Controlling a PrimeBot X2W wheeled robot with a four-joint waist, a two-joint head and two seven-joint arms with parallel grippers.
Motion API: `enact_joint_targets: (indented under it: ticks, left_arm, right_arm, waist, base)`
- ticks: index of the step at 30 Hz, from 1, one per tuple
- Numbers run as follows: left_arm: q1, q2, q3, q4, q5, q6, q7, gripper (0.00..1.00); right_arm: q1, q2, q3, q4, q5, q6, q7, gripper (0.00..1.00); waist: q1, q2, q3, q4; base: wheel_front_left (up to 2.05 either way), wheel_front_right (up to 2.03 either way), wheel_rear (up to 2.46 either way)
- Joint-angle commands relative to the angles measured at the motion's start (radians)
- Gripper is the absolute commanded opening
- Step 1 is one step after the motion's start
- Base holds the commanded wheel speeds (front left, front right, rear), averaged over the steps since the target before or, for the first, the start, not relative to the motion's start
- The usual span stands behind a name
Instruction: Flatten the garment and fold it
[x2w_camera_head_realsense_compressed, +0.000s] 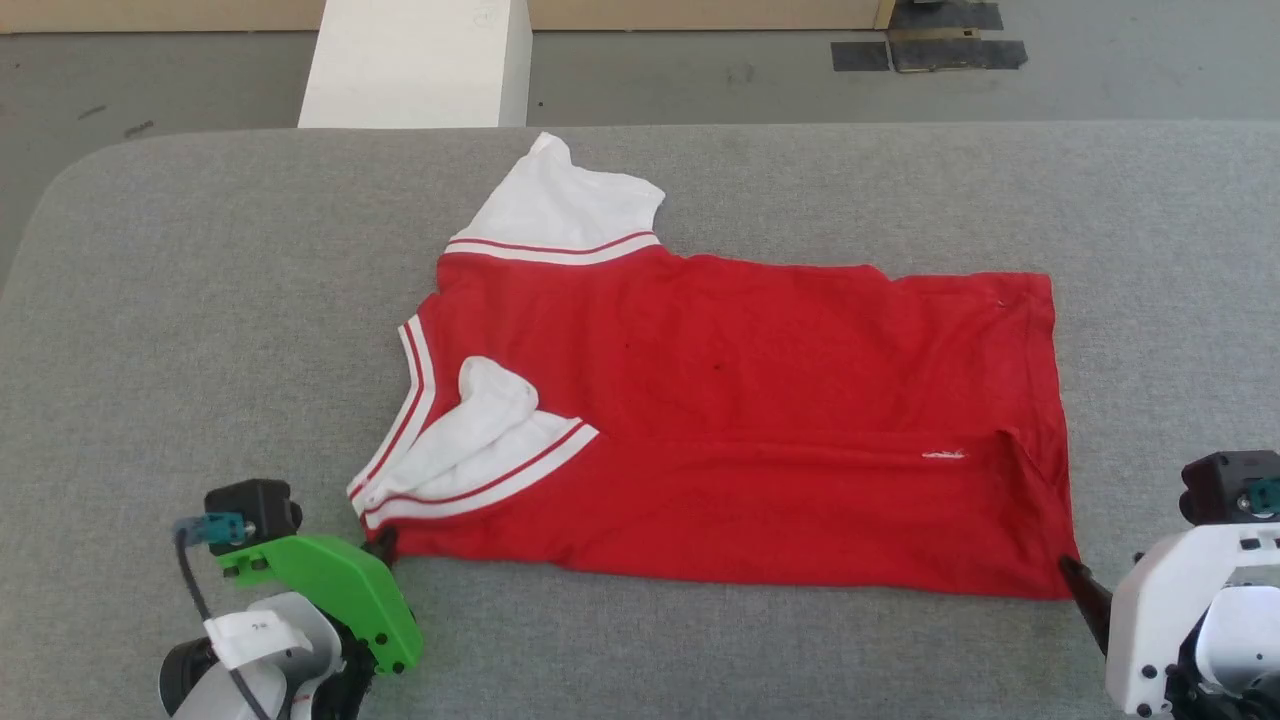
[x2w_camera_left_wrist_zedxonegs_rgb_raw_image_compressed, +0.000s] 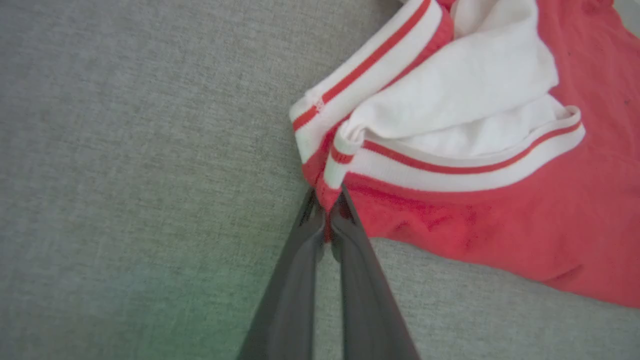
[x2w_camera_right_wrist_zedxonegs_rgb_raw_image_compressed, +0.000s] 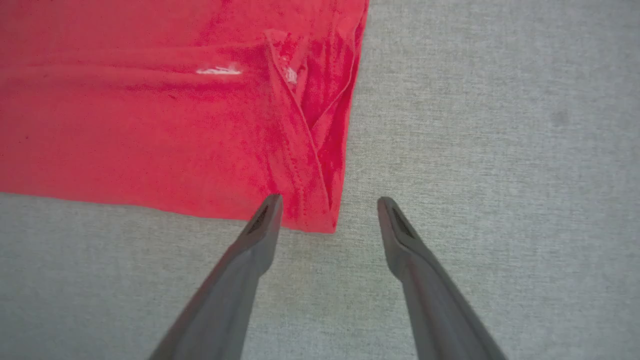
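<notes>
A wide surface (x2w_camera_head_realsense_compressed: 200, 300) covered in grey woven cloth, rounded at its far-left corner, fills most of the head view. Beyond it lie a dull grey floor (x2w_camera_head_realsense_compressed: 700, 80), a white rectangular block (x2w_camera_head_realsense_compressed: 420, 60), patches of black tape (x2w_camera_head_realsense_compressed: 930, 50) and a tan strip of wall base (x2w_camera_head_realsense_compressed: 700, 12). The garment (x2w_camera_head_realsense_compressed: 740, 400) lies spread near the middle of the surface, neck end toward the robot's left and hem (x2w_camera_head_realsense_compressed: 1045, 400) toward its right. It is soft red knit with a long crease along the near side. One white sleeve (x2w_camera_head_realsense_compressed: 560, 205) points away and the other sleeve (x2w_camera_head_realsense_compressed: 480, 430) is crumpled on top, both edged in red-and-white ribbed trim. The left claw (x2w_camera_left_wrist_zedxonegs_rgb_raw_image_compressed: 327, 205) is pressed together, pinching the red fabric at the near-left corner just beneath the striped trim. The right claw (x2w_camera_right_wrist_zedxonegs_rgb_raw_image_compressed: 329, 200) is spread wide at the near-right hem corner, one fingertip at the fabric's edge and the other over bare surface.
</notes>
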Motion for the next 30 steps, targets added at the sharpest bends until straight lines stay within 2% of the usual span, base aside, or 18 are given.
enact_joint_targets:
  ticks: [1, 8, 14, 15, 16, 17, 21, 30]
  left_arm:
    - [0.011, -0.006, 0.008, -0.016, -0.010, -0.002, -0.014, 0.00]
    - [0.052, -0.003, 0.010, -0.146, -0.001, 0.023, -0.031, 0.00]
    - [0.076, -0.003, 0.006, -0.202, -0.003, 0.043, -0.022, 0.00]
    - [0.082, -0.006, 0.004, -0.208, -0.006, 0.045, -0.021, 0.00]
    - [0.082, -0.007, 0.004, -0.208, -0.007, 0.046, -0.022, 0.00]
    - [0.082, -0.008, 0.004, -0.209, -0.008, 0.046, -0.023, 0.00]
    - [0.086, -0.008, 0.009, -0.213, -0.011, 0.049, -0.027, 0.00]
    - [0.191, 0.031, 0.062, -0.276, -0.014, 0.120, -0.028, 0.00]
  right_arm:
    - [0.000, -0.007, 0.008, 0.011, -0.030, -0.002, -0.007, 1.00]
    - [-0.061, 0.009, 0.037, 0.125, -0.125, -0.002, -0.067, 1.00]
    - [-0.111, 0.014, 0.063, 0.244, -0.169, -0.002, -0.119, 1.00]
    - [-0.118, 0.010, 0.081, 0.293, -0.163, -0.002, -0.106, 0.47]
    - [-0.123, 0.008, 0.082, 0.300, -0.159, -0.002, -0.106, 0.11]
    - [-0.125, 0.006, 0.084, 0.302, -0.154, -0.002, -0.104, 0.00]
    - [-0.136, -0.020, 0.089, 0.289, -0.113, -0.002, -0.091, 0.00]
    - [-0.072, -0.075, 0.033, 0.171, -0.020, -0.002, 0.009, 0.00]
  waist:
    - [0.0000, -0.0001, 0.003, 0.001]
    - [0.0000, -0.0001, 0.029, 0.027]
    - [0.0000, -0.0001, 0.049, 0.040]
    - [0.0000, -0.0001, 0.054, 0.043]
    - [0.0000, -0.0001, 0.054, 0.043]
    - [0.0000, -0.0001, 0.053, 0.043]
    - [0.0000, -0.0001, 0.035, 0.039]
    - [0.0000, -0.0001, -0.061, 0.038]
  base:
    - [0.00, 0.00, 0.00]
    - [0.00, 0.00, 0.00]
    - [0.00, 0.00, 0.00]
    - [0.00, 0.00, 0.00]
    - [0.00, 0.00, 0.00]
    - [0.00, 0.00, 0.00]
    - [0.00, 0.00, 0.00]
    - [0.00, 0.00, 0.00]
